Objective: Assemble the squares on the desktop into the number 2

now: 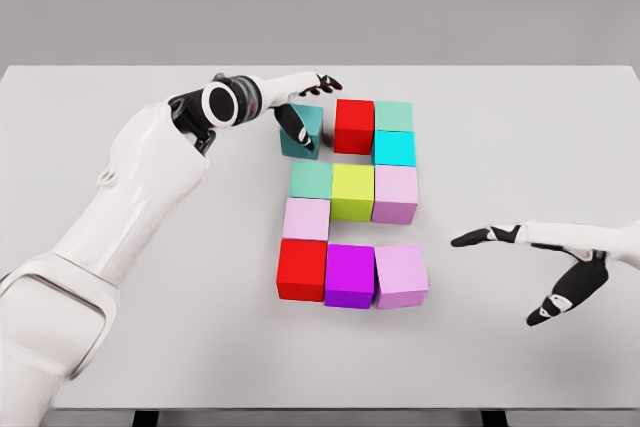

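Coloured cubes form a block figure at the table's middle. The top row holds a dark teal cube [303, 133], a red cube [354, 125] and a green cube [394, 115], with a cyan cube [394, 148] below it. The middle row is a pale green cube [311, 180], a yellow-green cube [352, 191] and a pink cube [396, 193]. Under those sit a light pink cube [306, 218], then a red cube [302, 269], a purple cube [350, 275] and a lilac cube [401, 275]. My left hand [308, 112] is at the dark teal cube, thumb on its front face and fingers behind it; that cube sits tilted. My right hand [520, 272] hovers open, right of the figure.
The grey table [120, 347] spreads wide on all sides of the cubes. Its front edge runs along the bottom of the view. The left forearm crosses the table's left half.
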Action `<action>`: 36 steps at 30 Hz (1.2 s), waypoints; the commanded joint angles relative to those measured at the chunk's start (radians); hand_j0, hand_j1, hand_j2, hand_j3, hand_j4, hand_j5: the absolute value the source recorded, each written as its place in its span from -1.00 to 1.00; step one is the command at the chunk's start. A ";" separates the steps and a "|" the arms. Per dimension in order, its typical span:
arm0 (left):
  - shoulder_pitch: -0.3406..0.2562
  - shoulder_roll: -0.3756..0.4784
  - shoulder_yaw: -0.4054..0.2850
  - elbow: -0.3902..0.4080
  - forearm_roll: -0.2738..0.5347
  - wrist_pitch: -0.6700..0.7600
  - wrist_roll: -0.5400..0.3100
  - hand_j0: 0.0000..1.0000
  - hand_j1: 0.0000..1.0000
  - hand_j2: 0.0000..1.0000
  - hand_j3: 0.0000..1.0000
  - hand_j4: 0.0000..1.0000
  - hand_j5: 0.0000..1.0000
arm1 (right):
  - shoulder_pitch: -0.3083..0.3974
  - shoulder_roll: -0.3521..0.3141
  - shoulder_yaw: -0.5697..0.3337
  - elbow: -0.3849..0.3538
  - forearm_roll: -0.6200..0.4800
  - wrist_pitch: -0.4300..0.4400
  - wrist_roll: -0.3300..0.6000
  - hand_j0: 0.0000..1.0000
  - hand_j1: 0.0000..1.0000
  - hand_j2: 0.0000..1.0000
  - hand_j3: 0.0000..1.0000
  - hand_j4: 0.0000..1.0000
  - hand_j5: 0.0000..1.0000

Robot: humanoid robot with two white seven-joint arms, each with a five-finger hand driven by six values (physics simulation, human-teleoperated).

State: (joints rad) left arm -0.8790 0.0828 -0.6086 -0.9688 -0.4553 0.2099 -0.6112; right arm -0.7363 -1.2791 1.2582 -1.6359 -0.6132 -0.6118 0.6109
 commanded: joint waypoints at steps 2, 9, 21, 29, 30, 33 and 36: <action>0.000 -0.001 0.000 0.004 0.001 -0.001 0.000 0.92 0.92 0.92 0.92 0.92 0.92 | 0.002 -0.085 0.046 -0.097 0.122 0.001 0.000 1.00 1.00 1.00 1.00 1.00 1.00; -0.014 -0.008 -0.002 0.036 0.001 -0.001 0.000 0.92 0.92 0.92 0.92 0.92 0.92 | -0.011 -0.077 -0.200 -0.117 0.720 0.001 0.000 1.00 1.00 1.00 1.00 1.00 1.00; -0.020 -0.026 -0.003 0.042 0.001 -0.001 0.000 0.92 0.92 0.92 0.92 0.92 0.92 | -0.026 0.081 -0.238 -0.119 0.948 0.001 0.000 1.00 1.00 1.00 1.00 1.00 1.00; -0.034 -0.026 -0.002 0.068 0.001 -0.015 0.000 0.92 0.92 0.92 0.92 0.92 0.92 | -0.025 0.101 -0.207 -0.119 0.948 0.001 0.000 1.00 1.00 1.00 1.00 1.00 1.00; -0.035 -0.026 -0.002 0.073 0.001 -0.017 0.000 0.92 0.92 0.92 0.92 0.92 0.92 | -0.025 0.115 -0.201 -0.119 0.948 0.001 0.000 1.00 1.00 1.00 1.00 1.00 1.00; -0.043 -0.029 -0.002 0.085 0.001 -0.021 0.000 0.92 0.92 0.92 0.92 0.92 0.92 | -0.025 0.141 -0.168 -0.119 0.948 0.001 0.000 1.00 1.00 1.00 1.00 1.00 1.00; -0.044 -0.031 -0.002 0.091 0.001 -0.023 0.000 0.93 0.93 0.93 0.93 0.93 0.93 | -0.026 0.139 -0.166 -0.119 0.948 0.001 0.000 1.00 1.00 1.00 1.00 1.00 1.00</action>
State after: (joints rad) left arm -0.9235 0.0532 -0.6115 -0.8824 -0.4556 0.1898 -0.6112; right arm -0.7624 -1.1439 1.0850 -1.7547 0.3384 -0.6128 0.6111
